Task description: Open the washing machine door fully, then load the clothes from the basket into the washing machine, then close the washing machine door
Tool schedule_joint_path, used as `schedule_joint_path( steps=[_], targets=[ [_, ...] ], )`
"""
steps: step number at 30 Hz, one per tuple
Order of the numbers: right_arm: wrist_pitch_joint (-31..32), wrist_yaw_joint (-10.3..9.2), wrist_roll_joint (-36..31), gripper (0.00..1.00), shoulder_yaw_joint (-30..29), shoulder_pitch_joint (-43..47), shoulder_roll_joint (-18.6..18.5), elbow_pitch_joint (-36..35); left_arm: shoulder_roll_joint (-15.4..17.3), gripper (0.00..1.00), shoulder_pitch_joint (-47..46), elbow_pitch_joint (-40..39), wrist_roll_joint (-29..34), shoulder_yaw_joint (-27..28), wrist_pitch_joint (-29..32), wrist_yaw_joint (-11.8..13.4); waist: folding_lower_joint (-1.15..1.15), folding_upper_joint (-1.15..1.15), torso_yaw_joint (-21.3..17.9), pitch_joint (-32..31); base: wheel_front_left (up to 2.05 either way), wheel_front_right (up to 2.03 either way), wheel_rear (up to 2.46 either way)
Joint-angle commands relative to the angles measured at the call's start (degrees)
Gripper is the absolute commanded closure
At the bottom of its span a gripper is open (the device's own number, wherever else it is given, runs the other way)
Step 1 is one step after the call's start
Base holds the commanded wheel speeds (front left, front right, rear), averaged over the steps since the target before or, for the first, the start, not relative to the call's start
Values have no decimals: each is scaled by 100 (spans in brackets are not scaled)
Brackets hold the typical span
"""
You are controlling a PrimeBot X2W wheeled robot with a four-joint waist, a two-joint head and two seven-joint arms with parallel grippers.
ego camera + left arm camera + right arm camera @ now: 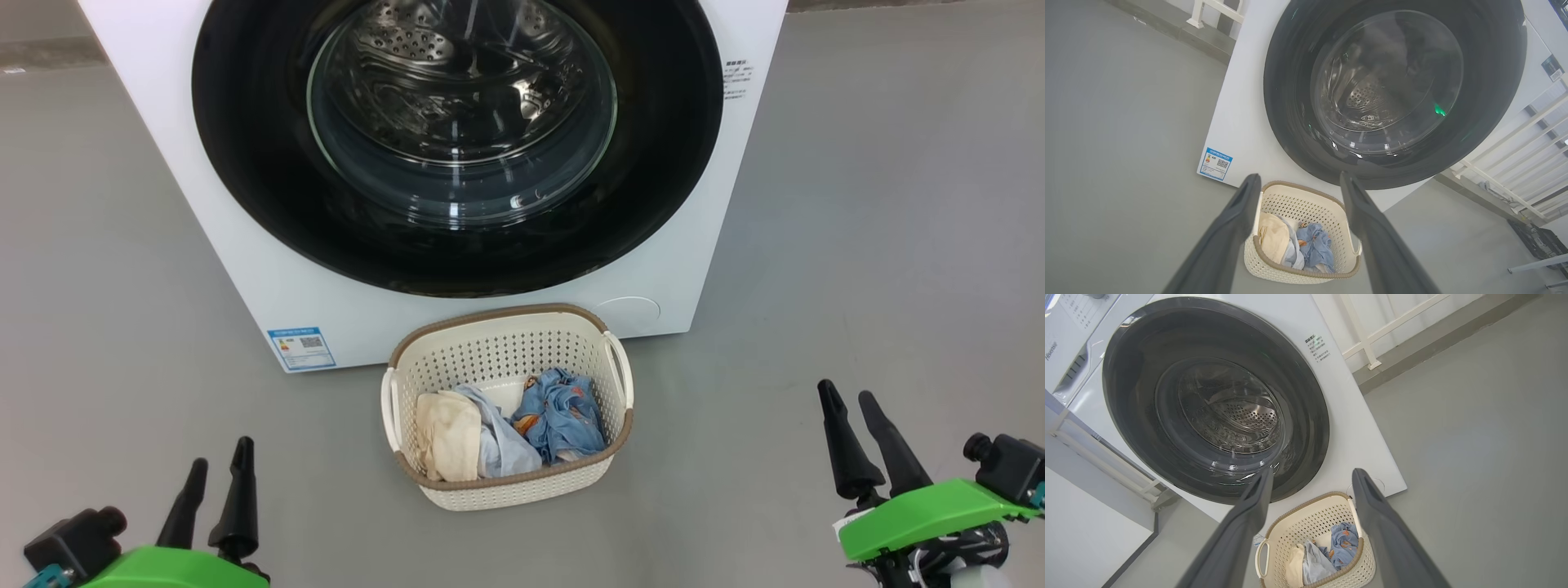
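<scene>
Head view first: the left gripper [219, 457] sits at the lower left and the right gripper [846, 394] at the lower right. Both have their fingers pointing up toward the washer [245, 310], spread apart with nothing in them. They hang over the plain grey floor [857, 245], well apart from each other. The right one shows higher in the frame and leans a bit to the left.

The basket [506, 314] stands on the floor between them, just in front of the washer and right under the door [245, 163]. The clothes [506, 433] are piled inside: cream on the left, pale blue in the middle, blue with orange print on the right. The door looks shut, flat against the white front, and you can see the drum through the glass. There's a blue sticker [301, 349] at the washer's lower left and a round flap [627, 314] at its lower right, just behind the basket.

Left wrist view: the two fingers stand wide apart and empty, aimed at the basket and the bottom of the door. The floor is smooth and grey. A white railing [1515, 139] runs off to the right of the washer.

Right wrist view: the jaws are wide and holding nothing here too. The basket sits low between the fingers and the door is up to the left. More white railing stands along the wall behind the washer, with open grey floor on the right.
</scene>
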Motion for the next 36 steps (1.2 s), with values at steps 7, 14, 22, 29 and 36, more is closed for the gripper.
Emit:
schedule_joint_path(
  steps=[7, 14, 22, 29, 36],
  targets=[
    [-195, 7, -615, 0, 128, -306, -174, -216, 162, 0, -271, -249, 605, 153, -191, -12, -1, 0, -2, 7, 0, 0, 0],
    [-313, 7, -1099, 0, 126, -324, -224, -192, 247, 0, -290, -262, 1052, 61, -309, -13, -1, 0, -10, -25, 0, 0, 0],
    [-430, 8, -1587, 0, 150, -365, -278, -188, 284, 0, -310, -332, 1485, 87, -427, -14, -1, 0, -8, -2, 0, 0, 0],
    [-548, 8, -2055, 0, 223, -409, -323, -201, 342, 0, -320, -336, 1945, 56, -545, -15, -1, 0, 6, -23, 0, 0, 0],
    [-665, 9, -2503, 0, 278, -436, -367, -199, 408, 0, -314, -349, 2388, 13, -664, -16, -1, 0, 11, -49, 0, 0, 0]
  ],
)
